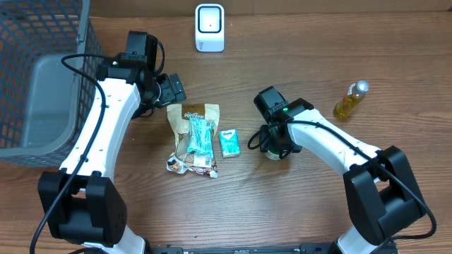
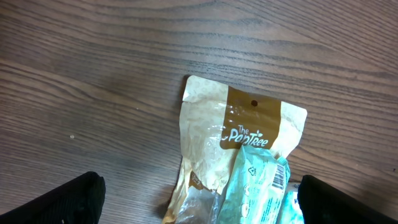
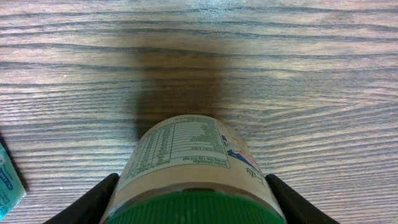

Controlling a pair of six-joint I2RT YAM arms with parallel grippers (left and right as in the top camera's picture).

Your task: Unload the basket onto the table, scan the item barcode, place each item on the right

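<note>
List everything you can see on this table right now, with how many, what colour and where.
table: one, brown wood, under everything
basket: one, grey wire, far left
scanner: one, white, top centre
pouch: one, tan and brown, centre, lying flat
long packet: one, teal, lying on the pouch
small packet: one, teal, just right of the pouch
jar: one, pale label with green lid, right of the small packet
bottle: one, yellow with silver cap, far right
arms: two, white and black, one each side
left fingers: two, black, wide apart above the pouch
right fingers: two, black, against both sides of the jar
</note>
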